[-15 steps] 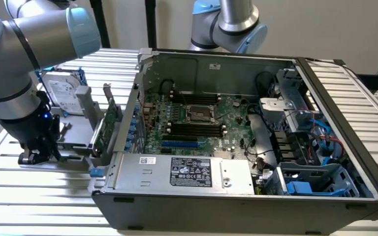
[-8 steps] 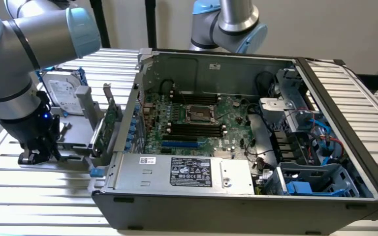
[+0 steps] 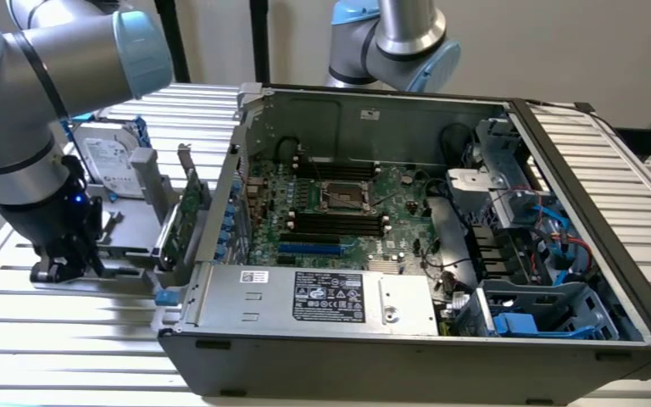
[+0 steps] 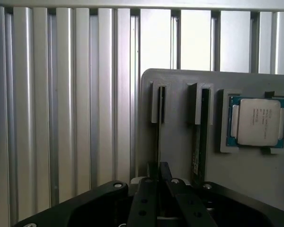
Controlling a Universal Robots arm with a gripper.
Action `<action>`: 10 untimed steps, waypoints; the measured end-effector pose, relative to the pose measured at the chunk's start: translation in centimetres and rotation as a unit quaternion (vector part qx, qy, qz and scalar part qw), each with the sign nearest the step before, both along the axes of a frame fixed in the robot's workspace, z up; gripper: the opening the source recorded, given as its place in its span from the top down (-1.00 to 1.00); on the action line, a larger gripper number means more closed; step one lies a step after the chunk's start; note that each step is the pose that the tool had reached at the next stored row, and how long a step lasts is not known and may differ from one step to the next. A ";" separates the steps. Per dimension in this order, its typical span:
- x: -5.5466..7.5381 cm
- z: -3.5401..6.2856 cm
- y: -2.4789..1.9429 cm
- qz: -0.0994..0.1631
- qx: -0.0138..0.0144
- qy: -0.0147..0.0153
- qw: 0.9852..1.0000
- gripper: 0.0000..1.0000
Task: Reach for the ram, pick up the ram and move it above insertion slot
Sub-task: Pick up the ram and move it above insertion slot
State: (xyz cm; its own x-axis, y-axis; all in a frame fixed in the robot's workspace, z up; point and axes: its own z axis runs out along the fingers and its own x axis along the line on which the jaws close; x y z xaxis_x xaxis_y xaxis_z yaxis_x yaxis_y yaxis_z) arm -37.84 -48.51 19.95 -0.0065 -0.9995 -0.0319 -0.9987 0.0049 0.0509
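your gripper [image 4: 158, 167] is clamping tight on one ram [image 4: 158, 139]; one other board [image 4: 201, 135] and one processor [image 4: 255, 122] are sitting beside it in the single grey holder [image 4: 177, 151].

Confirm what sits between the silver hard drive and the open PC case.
The green expansion card, upright on edge in the gray holder, seen in the exterior view.

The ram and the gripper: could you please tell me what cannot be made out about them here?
The ram, wrist view: seen edge-on in the grey holder, so its chips and label are hidden; the gripper, shut on it, covers its near end.
The gripper, exterior view: its dark tips are too small to show the grip.
The motherboard slots, exterior view: too small to tell which is free.
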 end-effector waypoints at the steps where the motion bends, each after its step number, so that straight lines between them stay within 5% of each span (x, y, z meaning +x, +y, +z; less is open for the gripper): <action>1: 0.0 0.12 0.00 0.000 0.000 0.000 1.000 0.73; 10: 0.0 1.77 0.00 0.000 0.000 0.000 1.000 0.73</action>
State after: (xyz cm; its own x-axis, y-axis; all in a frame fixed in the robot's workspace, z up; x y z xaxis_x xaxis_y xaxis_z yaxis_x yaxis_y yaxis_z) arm -37.83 -48.51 21.72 -0.0066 -0.9995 -0.0319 -0.9986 0.0049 0.0518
